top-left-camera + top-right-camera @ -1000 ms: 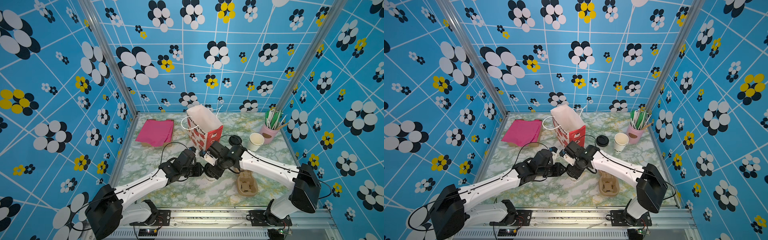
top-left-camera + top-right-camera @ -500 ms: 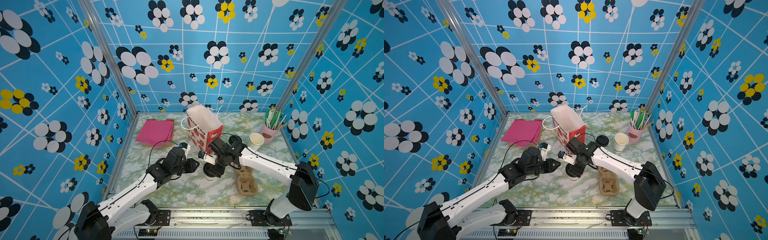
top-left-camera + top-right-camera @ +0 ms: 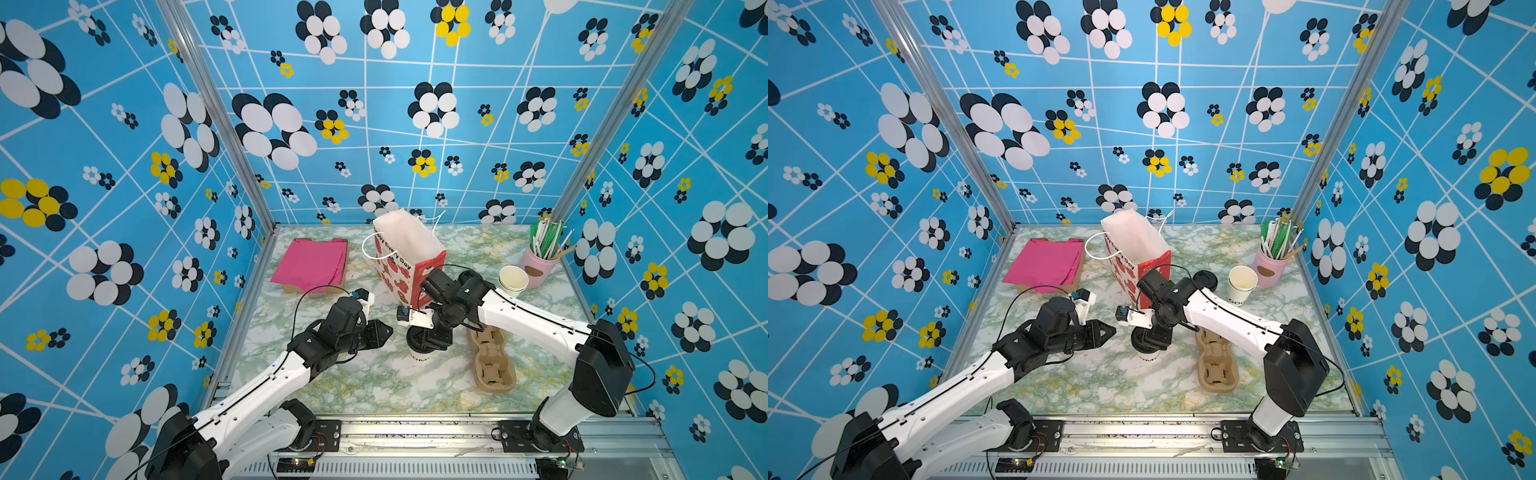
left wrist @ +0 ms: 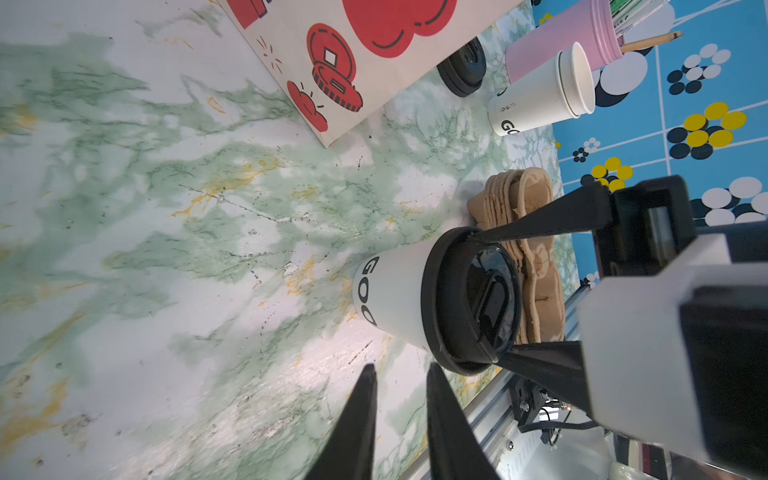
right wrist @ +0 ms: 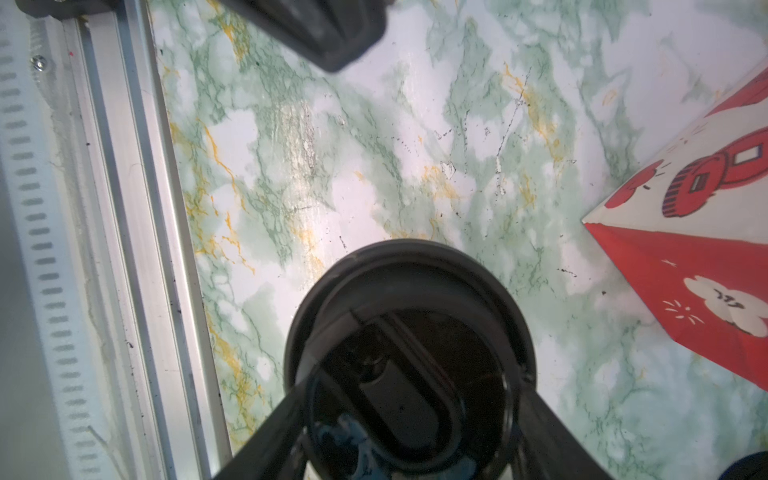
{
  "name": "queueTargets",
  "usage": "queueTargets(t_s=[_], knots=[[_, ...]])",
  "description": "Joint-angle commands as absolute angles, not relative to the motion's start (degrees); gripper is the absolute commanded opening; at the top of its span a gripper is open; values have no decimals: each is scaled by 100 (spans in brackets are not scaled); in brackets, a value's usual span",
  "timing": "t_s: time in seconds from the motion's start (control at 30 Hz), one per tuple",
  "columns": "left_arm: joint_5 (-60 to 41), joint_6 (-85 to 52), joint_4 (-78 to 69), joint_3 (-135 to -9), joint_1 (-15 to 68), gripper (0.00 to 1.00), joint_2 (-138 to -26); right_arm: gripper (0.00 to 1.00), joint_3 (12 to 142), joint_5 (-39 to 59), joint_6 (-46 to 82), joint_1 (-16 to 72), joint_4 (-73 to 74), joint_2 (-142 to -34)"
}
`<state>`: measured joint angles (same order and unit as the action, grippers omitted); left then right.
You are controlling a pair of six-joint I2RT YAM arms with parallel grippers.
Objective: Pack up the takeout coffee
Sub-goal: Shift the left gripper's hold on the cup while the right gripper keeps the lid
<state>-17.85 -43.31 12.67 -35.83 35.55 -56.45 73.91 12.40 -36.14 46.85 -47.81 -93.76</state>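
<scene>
The takeout coffee [image 3: 420, 356], a white cup with black lettering and a black sip lid [image 4: 469, 303], stands upright on the marble table just in front of the red-and-white paper bag [image 3: 409, 257]. My right gripper [image 3: 428, 338] comes down from above and is shut on the lid, with one fingertip [image 4: 478, 237] against each side of the rim. My left gripper [image 3: 388, 332] hovers a short way left of the cup, its jaws narrowly open and empty. In the right wrist view the lid [image 5: 409, 332] fills the space between the fingers.
A brown pulp cup carrier [image 3: 490, 361] lies right of the cup. Stacked lidless cups [image 3: 513, 280], a pink straw holder [image 3: 540, 262] and a loose black lid [image 3: 1204, 279] sit at the back right. Pink paper [image 3: 311, 264] lies at the back left. The metal rail [image 3: 415, 432] borders the front.
My left gripper has drawn back to the left, away from the cup. The right gripper has stayed over the lid and its jaws have narrowed a little.
</scene>
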Motion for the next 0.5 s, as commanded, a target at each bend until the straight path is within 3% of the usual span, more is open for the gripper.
queueTargets(t_s=[0.0,0.47], knots=[[-2127,-4278,988,-3458,3431,24,-5650,66,6806,1122,-3989,4711,-5299,-9731],[-2963,-4258,396,-3557,3371,22,-6425,73,6934,1307,-4983,4650,-5249,-9826]])
